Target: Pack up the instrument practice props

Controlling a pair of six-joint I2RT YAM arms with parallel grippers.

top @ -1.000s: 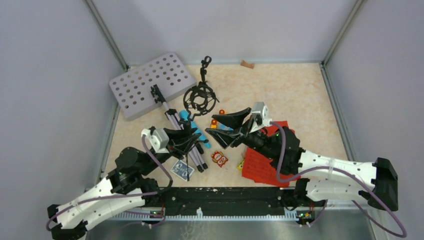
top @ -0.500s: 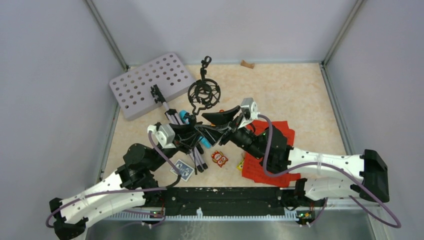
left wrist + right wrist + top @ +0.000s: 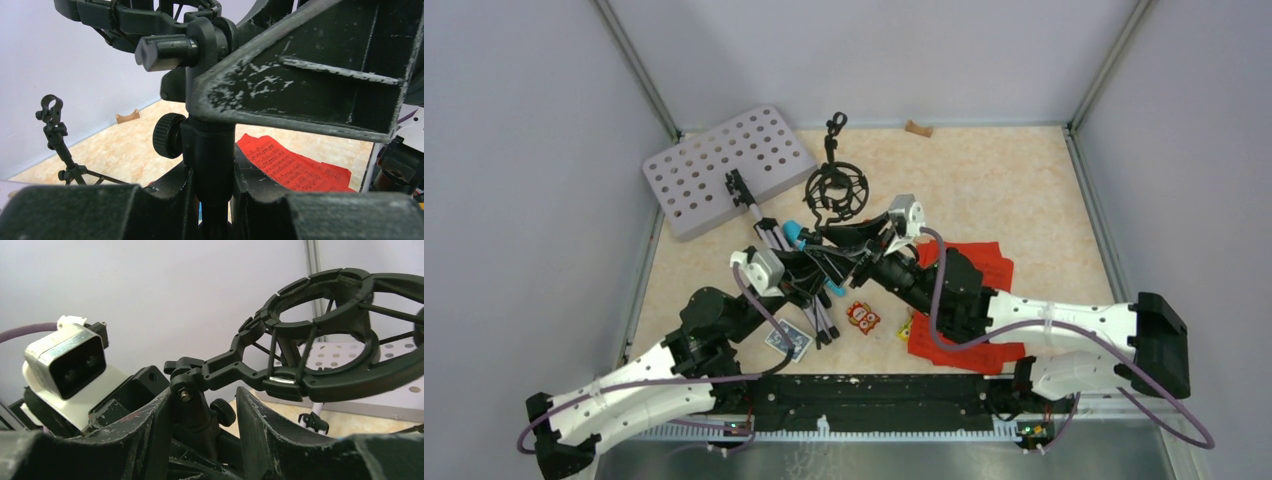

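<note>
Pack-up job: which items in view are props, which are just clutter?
Props: grey music stand, red music sheets, shock-mount mic stand, second mic stand, blue microphone.
Clutter: card deck, toy blocks, small brown piece at the back edge.

grey stand (image 3: 714,160) flat, far-left | red sheets (image 3: 989,265) flat, right | black mic tripod (image 3: 210,150) held upright, centre

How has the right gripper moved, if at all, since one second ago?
Yes. The right gripper has moved left, away from the red music sheets and closer to the grey music stand, which stayed put.
</note>
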